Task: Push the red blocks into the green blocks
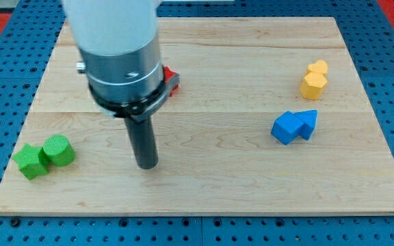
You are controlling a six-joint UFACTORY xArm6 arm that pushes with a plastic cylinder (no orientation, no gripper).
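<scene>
One small red block [172,79] glimpsed above-right of my tip [146,165], mostly hidden | green star-shaped block [31,161] and green cylinder block [59,150] seen left of tip | tip touching nothing

Our desk [204,184] is a pale wooden board. At its near left corner we have a green star-shaped block [31,162] touching a green cylinder [59,150]. Behind our arm, a red block [172,79] peeks out (mostly hidden). On the right, two yellow blocks [314,79] touch; nearer lie two touching blue blocks [294,126].
</scene>
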